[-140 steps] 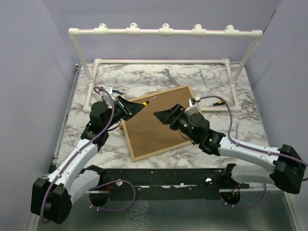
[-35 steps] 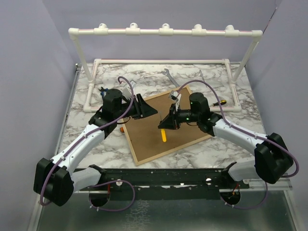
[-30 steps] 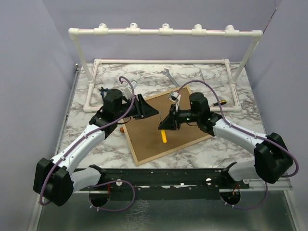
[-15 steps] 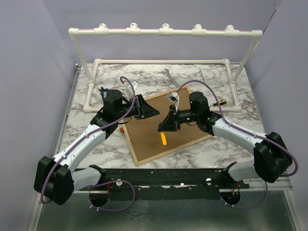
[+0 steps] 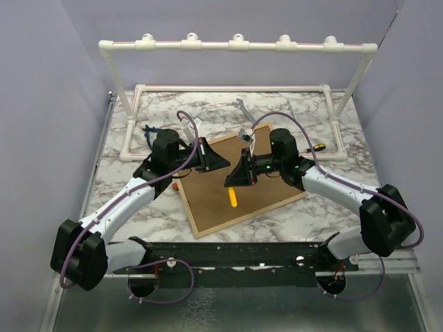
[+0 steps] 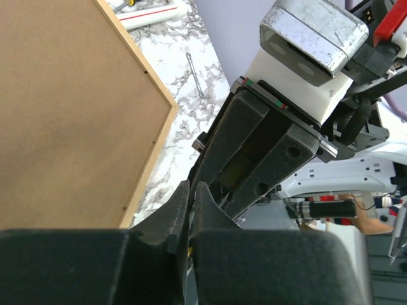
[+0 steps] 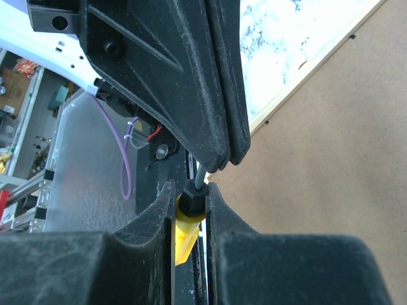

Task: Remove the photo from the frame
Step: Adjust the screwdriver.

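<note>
The frame (image 5: 208,204) lies face down on the marble table, its brown fibreboard back (image 6: 63,114) up inside thin light-wood edging. The photo is hidden beneath it. Above the back, my right gripper (image 5: 232,181) is shut on a yellow-handled screwdriver (image 7: 184,235), with its fingers around the black collar. The yellow handle (image 5: 233,199) hangs toward the near edge. My left gripper (image 5: 220,162) meets it from the left and is shut beside the screwdriver's thin grey shaft (image 7: 200,175). In the left wrist view the left gripper (image 6: 191,190) shows its tips pressed together in front of the right gripper's fingers (image 6: 254,146).
A white PVC pipe rack (image 5: 235,45) spans the back, and its base rails run along the table's far half. A wrench (image 5: 243,109) and a thin metal tool (image 5: 291,111) lie behind the frame. Another tool (image 5: 315,146) lies right of it, and a small orange piece (image 5: 177,185) by its left edge.
My left gripper has shut beside the screwdriver's shaft. Both grippers and the screwdriver have shifted slightly toward the near edge over the frame's back.
</note>
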